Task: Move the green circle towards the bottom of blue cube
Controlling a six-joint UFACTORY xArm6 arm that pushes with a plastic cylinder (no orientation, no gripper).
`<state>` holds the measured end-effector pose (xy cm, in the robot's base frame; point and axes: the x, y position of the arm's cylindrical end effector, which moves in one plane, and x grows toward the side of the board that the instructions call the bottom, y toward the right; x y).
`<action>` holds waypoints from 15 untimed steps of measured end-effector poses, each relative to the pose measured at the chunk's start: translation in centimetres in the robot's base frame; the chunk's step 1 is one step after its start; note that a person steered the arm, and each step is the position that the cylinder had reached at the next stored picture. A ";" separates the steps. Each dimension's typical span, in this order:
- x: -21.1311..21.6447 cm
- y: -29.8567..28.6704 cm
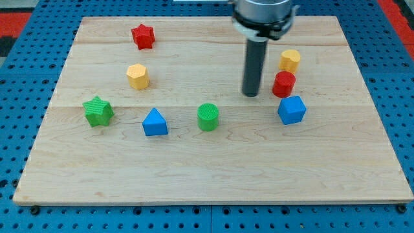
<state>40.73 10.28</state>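
Note:
The green circle (208, 117) is a short green cylinder at the board's middle, below centre. The blue cube (292, 109) sits at the view's right, just below a red cylinder (283, 84). My tip (251, 94) stands on the board up and to the right of the green circle, and to the left of the red cylinder and the blue cube. It touches no block.
A yellow heart (290, 61) is above the red one. A blue triangle (154, 122), a green star (98, 110), a yellow hexagon (138, 76) and a red star (143, 35) lie at the left. The wooden board (207, 175) rests on a blue pegboard.

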 end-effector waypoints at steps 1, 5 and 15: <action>-0.5 1.9; 4.7 -13.3; 11.5 -0.5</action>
<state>52.21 9.77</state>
